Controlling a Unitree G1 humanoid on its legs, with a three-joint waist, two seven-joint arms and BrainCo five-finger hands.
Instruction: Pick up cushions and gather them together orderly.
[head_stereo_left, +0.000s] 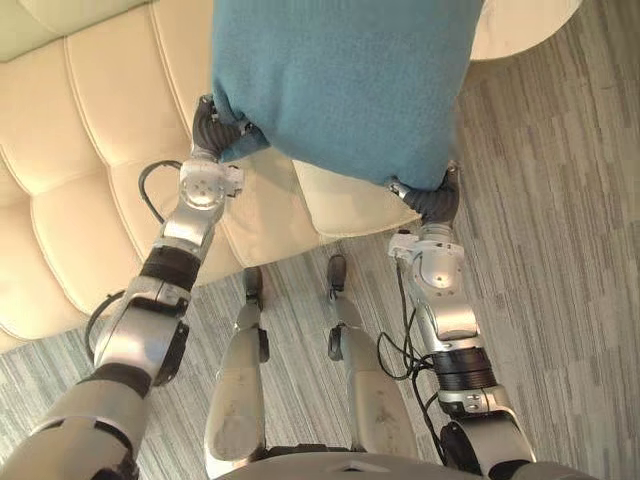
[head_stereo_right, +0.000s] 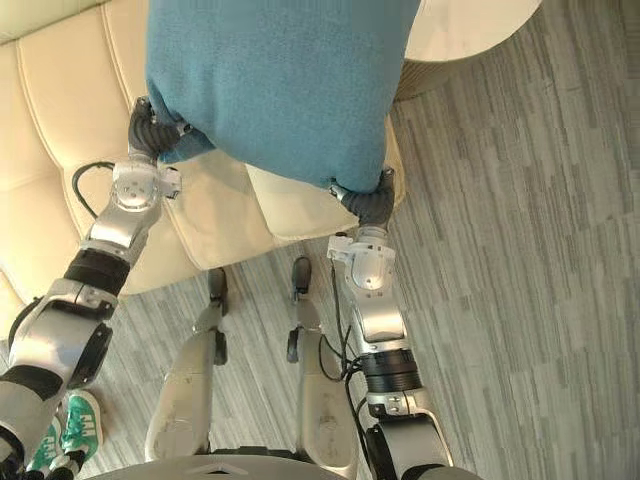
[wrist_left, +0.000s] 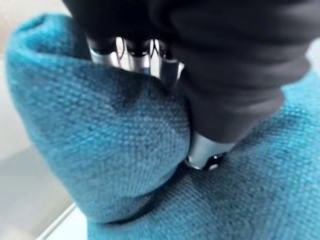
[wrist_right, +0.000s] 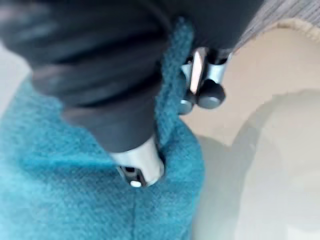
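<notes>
**Teal cushion held up in both hands over the sofa**

I hold the teal cushion (head_stereo_left: 345, 80) off the sofa (head_stereo_left: 70, 180), one lower corner in each hand. It hangs in front of me, above the seat, touching nothing but my hands. The cloth is a coarse, visibly woven teal, plain, with no pattern. The cushion is plump and roughly square, with its lower edge sloping down toward my right.

My left hand (head_stereo_left: 212, 128) is clamped on the left corner. In the left wrist view the fingers curl over a bunched fold and the thumb digs in from the other side. My right hand (head_stereo_left: 435, 200) is clamped on the right corner, lower than the left. The thumb is pressed into the cloth and the fingertips show past the cushion's edge.

The sofa's cream end lies just under the teal cushion. The sofa is cream and padded in broad channels. The floor (head_stereo_left: 560, 250) is grey striped carpet. A person's green shoes (head_stereo_right: 65, 425) show at the lower left of the right eye view.
</notes>
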